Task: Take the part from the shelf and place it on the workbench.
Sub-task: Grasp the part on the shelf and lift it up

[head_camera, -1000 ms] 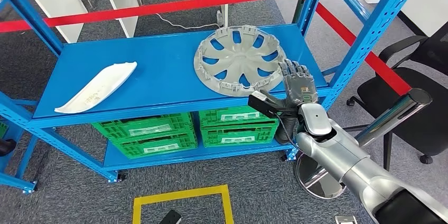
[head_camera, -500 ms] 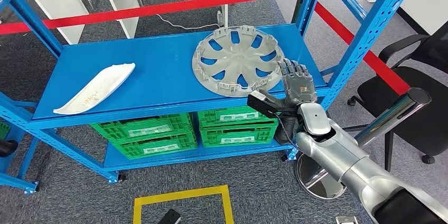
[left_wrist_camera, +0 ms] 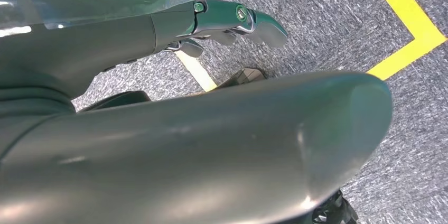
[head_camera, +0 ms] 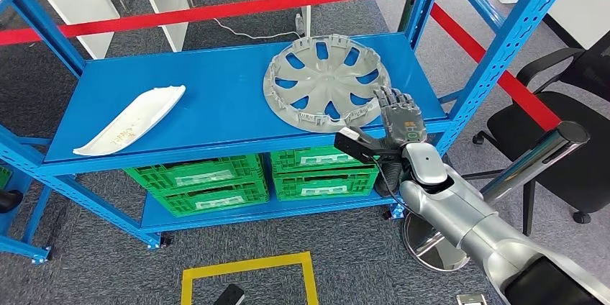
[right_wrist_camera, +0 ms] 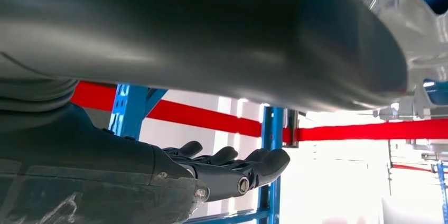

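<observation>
The wheel cover (head_camera: 326,82) lies flat on the blue shelf (head_camera: 216,96), right side; it looks like thin, light plastic, stiff yet springy, best taken at its near rim. The right hand (head_camera: 400,118) hovers just beside that rim, fingers spread, holding nothing. The left hand (left_wrist_camera: 232,20) hangs low over the floor, apparently empty

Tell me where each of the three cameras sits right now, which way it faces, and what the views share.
Head view: high on the body, looking forward and down at the blue shelf with the grey wheel cover and the white part; the right hand reaches in at the cover's near edge.
Left wrist view: behind the left hand, facing the carpet and yellow floor tape.
Right wrist view: behind the right hand, looking out past its fingers.
Shared: head and right wrist views both show the right hand, the shelf's blue posts and the red barrier tape.
</observation>
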Available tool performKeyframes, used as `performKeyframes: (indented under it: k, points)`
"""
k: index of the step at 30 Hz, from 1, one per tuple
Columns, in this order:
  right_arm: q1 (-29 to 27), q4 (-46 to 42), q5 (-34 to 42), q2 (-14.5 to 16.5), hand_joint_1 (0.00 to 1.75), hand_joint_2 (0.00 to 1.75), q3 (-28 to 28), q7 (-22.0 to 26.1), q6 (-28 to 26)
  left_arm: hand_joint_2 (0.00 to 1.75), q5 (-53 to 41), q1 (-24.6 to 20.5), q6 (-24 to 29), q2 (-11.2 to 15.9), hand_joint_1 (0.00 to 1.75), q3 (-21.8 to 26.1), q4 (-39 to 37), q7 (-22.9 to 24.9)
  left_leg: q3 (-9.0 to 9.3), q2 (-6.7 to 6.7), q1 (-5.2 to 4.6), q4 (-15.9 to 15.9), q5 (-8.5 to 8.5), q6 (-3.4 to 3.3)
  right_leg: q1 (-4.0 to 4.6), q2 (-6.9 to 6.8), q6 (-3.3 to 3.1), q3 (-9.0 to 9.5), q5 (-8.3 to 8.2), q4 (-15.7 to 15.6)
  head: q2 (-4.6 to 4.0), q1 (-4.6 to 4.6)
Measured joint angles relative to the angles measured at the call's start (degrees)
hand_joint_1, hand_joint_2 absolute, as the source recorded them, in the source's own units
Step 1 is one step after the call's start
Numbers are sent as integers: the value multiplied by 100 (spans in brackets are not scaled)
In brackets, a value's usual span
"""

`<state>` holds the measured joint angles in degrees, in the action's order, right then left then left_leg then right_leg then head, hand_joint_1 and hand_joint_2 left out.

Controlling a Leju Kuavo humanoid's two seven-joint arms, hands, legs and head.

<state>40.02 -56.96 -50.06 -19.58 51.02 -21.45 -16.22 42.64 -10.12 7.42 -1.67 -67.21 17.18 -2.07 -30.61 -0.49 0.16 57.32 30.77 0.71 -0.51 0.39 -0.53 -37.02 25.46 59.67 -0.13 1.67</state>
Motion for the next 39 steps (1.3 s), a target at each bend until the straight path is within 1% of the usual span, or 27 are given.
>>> performKeyframes:
  k: [8, 15, 30, 34, 39]
  points:
    - [-2, 302, -6, 129, 0, 0, 84, 86, -119, 0, -1, 7, -3, 8, 0, 0, 0, -44, 1, 0, 0, 0, 2, 0, 0, 0, 1, 0, 0, -1, 0, -1]
    - [8, 363, -104, 148, 0, 0, 92, -16, -197, 0, 26, 29, -3, 12, 0, -1, 0, -34, 1, 0, 0, 0, 2, 0, 0, 0, 1, 1, 0, -1, 0, 0]
    - [63, 312, -215, 148, 0, 0, 90, -172, -22, 0, -33, 22, -16, 10, 0, -2, 0, -23, 3, 0, 0, 1, 2, 0, 0, 1, 1, 1, 0, -1, 0, -1]
    - [155, 427, -288, 161, 0, 0, 113, -162, -37, 0, -94, 11, -60, 10, 0, -4, 0, 28, 2, 0, 0, 1, 2, 0, 0, 1, 1, 2, 0, -1, 0, -1]
    - [340, 727, -399, 258, 0, 0, 165, -94, -102, 0, -155, -12, -86, 7, 0, -7, 0, 64, 3, 0, 0, 1, 1, 0, 0, 1, 1, 2, 0, -1, 0, -1]
